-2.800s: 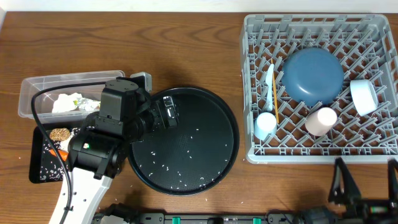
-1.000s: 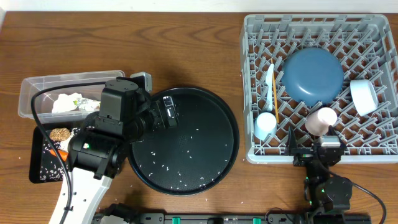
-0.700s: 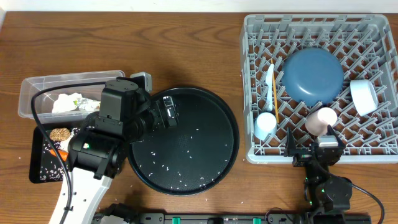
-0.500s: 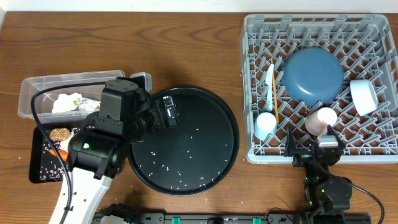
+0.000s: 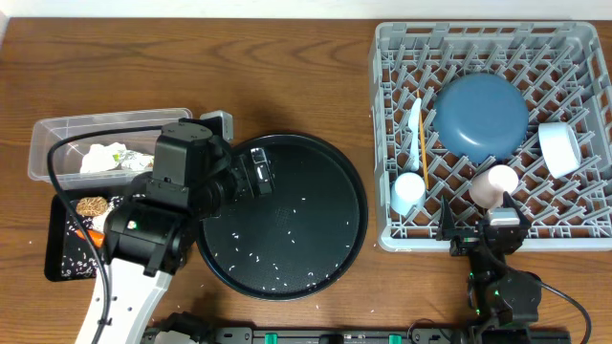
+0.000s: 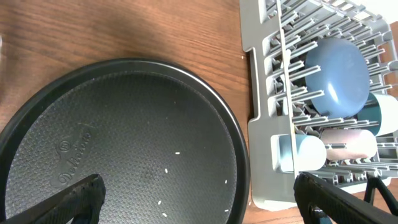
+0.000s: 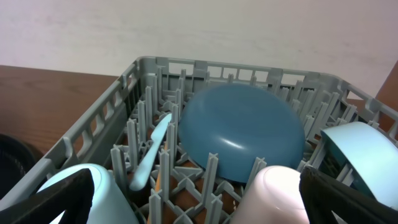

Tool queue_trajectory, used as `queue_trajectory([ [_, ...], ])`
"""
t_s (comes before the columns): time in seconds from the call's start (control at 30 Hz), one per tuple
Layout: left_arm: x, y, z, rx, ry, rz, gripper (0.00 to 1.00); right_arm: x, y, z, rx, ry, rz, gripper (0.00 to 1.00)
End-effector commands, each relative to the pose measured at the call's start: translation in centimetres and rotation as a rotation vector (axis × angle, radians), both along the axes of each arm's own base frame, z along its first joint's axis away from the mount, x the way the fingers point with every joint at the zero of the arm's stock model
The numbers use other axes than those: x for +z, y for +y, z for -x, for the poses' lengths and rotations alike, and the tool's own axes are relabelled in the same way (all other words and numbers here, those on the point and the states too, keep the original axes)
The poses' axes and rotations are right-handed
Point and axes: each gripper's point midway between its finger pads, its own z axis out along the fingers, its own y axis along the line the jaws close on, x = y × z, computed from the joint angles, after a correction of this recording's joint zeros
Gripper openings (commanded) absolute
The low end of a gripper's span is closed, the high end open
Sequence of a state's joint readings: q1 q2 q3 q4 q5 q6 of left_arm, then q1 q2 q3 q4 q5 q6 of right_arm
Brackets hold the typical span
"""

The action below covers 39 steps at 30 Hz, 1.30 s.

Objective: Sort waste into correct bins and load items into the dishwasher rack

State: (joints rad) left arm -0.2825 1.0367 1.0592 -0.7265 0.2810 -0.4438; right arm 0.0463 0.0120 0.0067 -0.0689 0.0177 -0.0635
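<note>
The grey dishwasher rack (image 5: pixel 583 38) holds a dark blue plate (image 5: pixel 481 117), white bowl (image 5: pixel 559 148), pink cup (image 5: pixel 494 183), light blue cup (image 5: pixel 408 191), white utensil (image 5: pixel 414 119) and chopstick (image 5: pixel 422 143). My right gripper (image 5: pixel 481 220) stands open at the rack's front edge, facing the pink cup (image 7: pixel 273 193) and holding nothing. Crumpled paper (image 5: pixel 100 156) and a wrapper (image 5: pixel 124 158) lie in the clear tub (image 5: pixel 43 143). The black tray (image 5: pixel 57 253) holds a brown food piece (image 5: pixel 92 205) and a carrot (image 5: pixel 96 236). My left gripper (image 6: pixel 205 202) hangs open and empty over the round tray.
A large round black tray (image 5: pixel 354 205) sits mid-table with scattered rice grains (image 5: pixel 277 234) on it. A few grains lie on the wood by its front rim. The left arm's body covers the tray's left edge and part of both bins.
Since the earliest frame the right arm has come up from the table's bottom edge to the rack's front edge. Over the last second it holds still. The left arm has not moved.
</note>
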Motion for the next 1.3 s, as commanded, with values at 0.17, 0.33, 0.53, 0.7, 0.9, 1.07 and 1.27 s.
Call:
queue_trajectory([
  [0.17,6.8,1.3,3.6,0.001,-0.256,0.055,0.98,-0.1,-0.3,0.0,-0.010,0.000,0.015,0.99],
  [0.33,11.6,3.5,7.8,0.046,-0.484,0.078,0.98,-0.1,-0.3,0.0,-0.010,0.000,0.015,0.99],
  [0.53,13.6,5.9,13.3,0.092,-0.645,0.102,0.98,-0.1,-0.3,0.0,-0.009,0.000,0.016,0.99],
  [0.7,12.0,7.2,16.6,0.116,-0.662,0.098,0.98,-0.1,-0.3,0.0,-0.010,0.001,0.015,0.99],
  [0.9,7.2,8.5,17.6,0.174,-0.580,0.042,0.98,-0.1,-0.3,0.0,-0.010,0.001,0.015,0.99],
  [1.07,3.0,8.6,16.5,0.199,-0.520,0.016,0.98,-0.1,-0.3,0.0,-0.010,0.000,0.015,0.99],
  [1.27,1.2,8.1,12.7,0.222,-0.550,0.018,0.98,0.0,-0.3,0.0,-0.010,0.000,0.015,0.99],
])
